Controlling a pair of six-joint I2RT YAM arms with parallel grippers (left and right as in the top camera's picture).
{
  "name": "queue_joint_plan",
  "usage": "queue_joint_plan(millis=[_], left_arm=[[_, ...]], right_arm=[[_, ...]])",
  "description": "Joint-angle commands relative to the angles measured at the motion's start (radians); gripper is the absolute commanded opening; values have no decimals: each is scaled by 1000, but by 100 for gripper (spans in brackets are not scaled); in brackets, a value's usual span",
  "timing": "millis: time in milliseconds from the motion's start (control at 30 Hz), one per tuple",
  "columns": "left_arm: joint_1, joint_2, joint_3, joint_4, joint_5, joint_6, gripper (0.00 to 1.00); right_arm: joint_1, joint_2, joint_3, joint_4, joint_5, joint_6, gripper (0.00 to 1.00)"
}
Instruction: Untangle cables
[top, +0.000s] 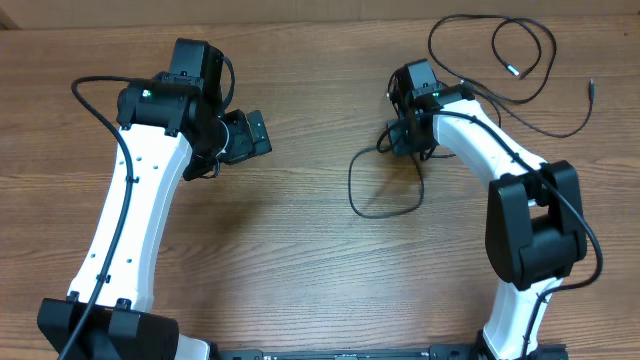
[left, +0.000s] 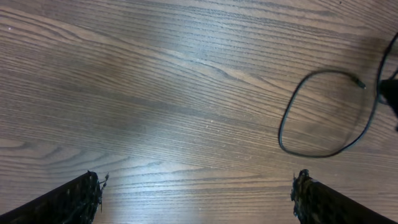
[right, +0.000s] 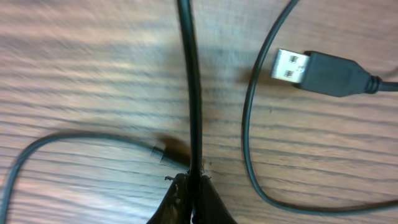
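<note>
Nearest the robot's base, a loose loop (top: 353, 190) of thin black cord lies open on the wooden table (top: 300, 260), its small plug tip (left: 359, 83) lying free in the left wrist view. Just beyond it the right gripper (right: 193, 185) is clamped on a single black cord (right: 189, 81) that runs straight away from its fingertips; beside that strand lie a short metal-tipped end (right: 163, 153), almost touching the fingers, and a USB plug (right: 314, 70), with another lead curving close by. The close view is blurred, so whether the pinched cord belongs to the loop or to another strand cannot be told.

Level with it on the other side, the left gripper (left: 198, 183) hangs over bare wood with its fingers spread wide, holding nothing. Farthest off, toward the table's far right corner, a second cable (top: 496, 45) sprawls in overlapping curls, well apart from the left arm.

The danger from here is a hasty pull: with nothing pinning the rest, a tug on the gripped strand would likely drag the neighbouring plug and lead along and cinch any crossings tighter. So thin a cord could also slide out of the pinch.
</note>
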Motion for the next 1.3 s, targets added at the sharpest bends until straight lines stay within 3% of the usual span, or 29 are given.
queue_joint_plan(millis=[0, 167, 333, 533, 833, 1000, 1267], left_arm=[[-4, 8, -6, 3, 3, 22, 100], [-4, 8, -6, 2, 3, 22, 100], [-4, 8, -6, 2, 3, 22, 100], [-4, 8, -6, -1, 3, 22, 100], [-4, 8, -6, 0, -6, 22, 100], [-4, 8, -6, 1, -16, 22, 100], [-4, 9, -6, 0, -15, 21, 100]], right_arm=[[13, -155, 63, 7, -7, 59, 4], [12, -286, 76, 8, 6, 74, 4], [12, -426, 76, 6, 220, 185, 4], [6, -536, 76, -21, 315, 195, 4], [-145, -707, 76, -84, 415, 401, 4], [-205, -768, 76, -76, 405, 414, 4], [-210, -726, 74, -150, 171, 396, 38]])
